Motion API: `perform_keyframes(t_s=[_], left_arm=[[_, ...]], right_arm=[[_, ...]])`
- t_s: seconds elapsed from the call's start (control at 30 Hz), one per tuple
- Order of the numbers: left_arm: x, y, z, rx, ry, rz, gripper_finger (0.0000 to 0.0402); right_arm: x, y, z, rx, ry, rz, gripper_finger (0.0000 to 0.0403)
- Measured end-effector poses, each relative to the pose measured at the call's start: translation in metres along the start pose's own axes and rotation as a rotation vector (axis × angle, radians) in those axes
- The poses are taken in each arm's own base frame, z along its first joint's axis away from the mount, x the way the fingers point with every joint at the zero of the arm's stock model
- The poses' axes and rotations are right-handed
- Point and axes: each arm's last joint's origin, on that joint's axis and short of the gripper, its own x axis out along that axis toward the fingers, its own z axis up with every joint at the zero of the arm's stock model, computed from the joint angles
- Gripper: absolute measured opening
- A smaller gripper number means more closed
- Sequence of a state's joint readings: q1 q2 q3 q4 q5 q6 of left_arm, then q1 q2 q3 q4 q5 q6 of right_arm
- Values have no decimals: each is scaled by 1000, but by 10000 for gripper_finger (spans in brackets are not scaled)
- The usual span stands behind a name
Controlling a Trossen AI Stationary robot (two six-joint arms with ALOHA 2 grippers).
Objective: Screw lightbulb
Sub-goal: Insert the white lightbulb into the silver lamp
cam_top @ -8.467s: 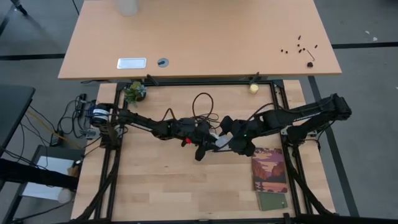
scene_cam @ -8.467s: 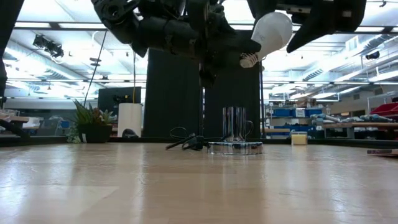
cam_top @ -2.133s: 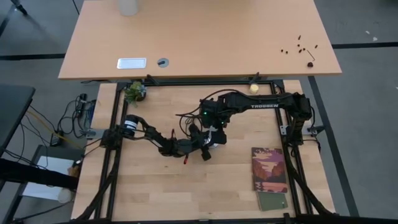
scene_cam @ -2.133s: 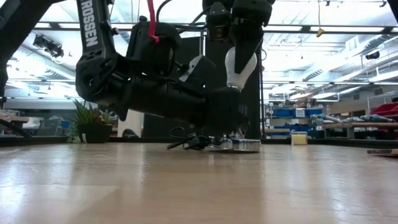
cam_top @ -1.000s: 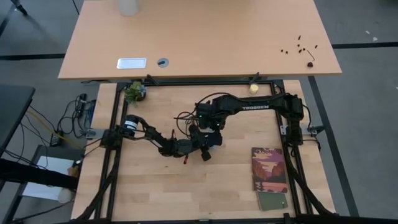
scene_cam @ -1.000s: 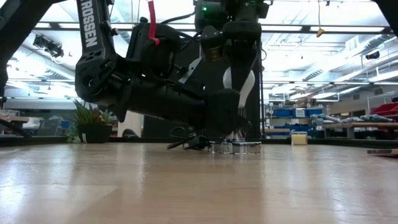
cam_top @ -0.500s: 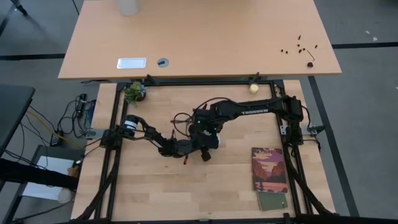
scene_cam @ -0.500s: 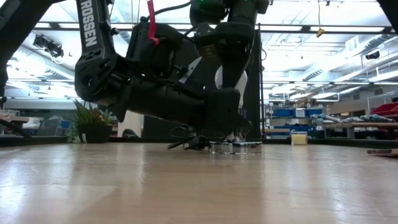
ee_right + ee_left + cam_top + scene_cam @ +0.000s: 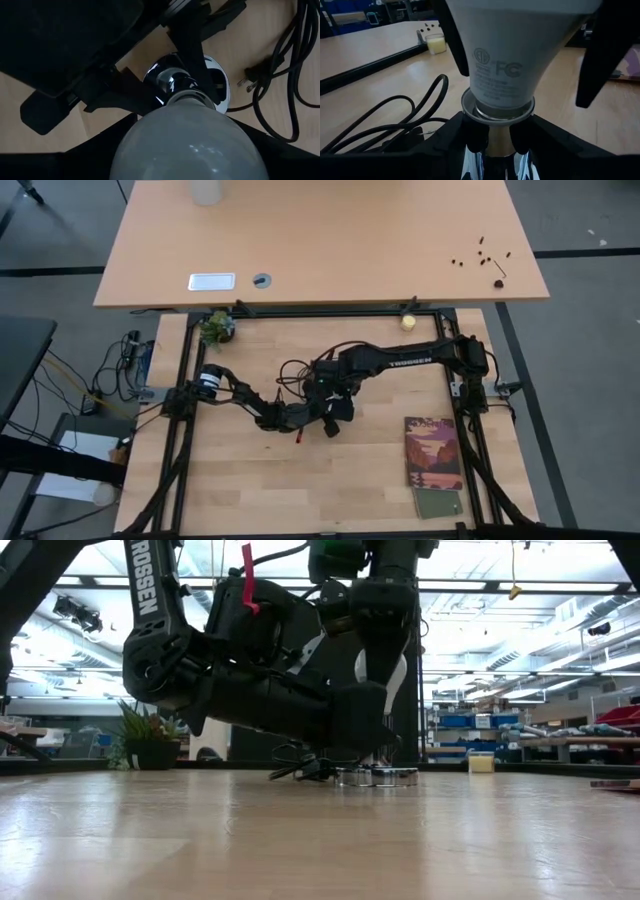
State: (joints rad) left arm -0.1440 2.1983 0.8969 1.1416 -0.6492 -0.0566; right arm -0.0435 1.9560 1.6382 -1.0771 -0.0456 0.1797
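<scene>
Right gripper (image 9: 187, 150) fingers grip the lightbulb (image 9: 507, 55), its base seated in the chrome socket (image 9: 497, 112), which the left gripper (image 9: 492, 137) fingers clamp. Looks mid-screw; next it needs twisting clockwise, bulb kept upright.

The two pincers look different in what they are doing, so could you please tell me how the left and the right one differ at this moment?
The left pincer lies low by the table, its fingers clamped around the silver socket; the right pincer comes from above, shut on the lightbulb. The left arm lies nearly flat, the right points steeply down. Both meet at one spot, where the bulb's base sits in the socket's mouth.
</scene>
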Motion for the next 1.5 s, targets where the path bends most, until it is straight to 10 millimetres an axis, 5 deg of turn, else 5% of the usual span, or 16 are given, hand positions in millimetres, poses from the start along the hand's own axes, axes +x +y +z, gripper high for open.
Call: perform_keyframes(t_s=[0.33, 1.13, 1.5], left_arm=[[0, 0, 0, -1, 1, 1, 184], [0, 1, 1, -36, -14, 11, 184], [0, 0, 1, -30, -11, 8, 184]], right_arm=[[0, -9, 2, 126, -2, 30, 270], [0, -7, 6, 774, -62, -3, 270], [-1, -7, 8, 612, -86, -18, 302]])
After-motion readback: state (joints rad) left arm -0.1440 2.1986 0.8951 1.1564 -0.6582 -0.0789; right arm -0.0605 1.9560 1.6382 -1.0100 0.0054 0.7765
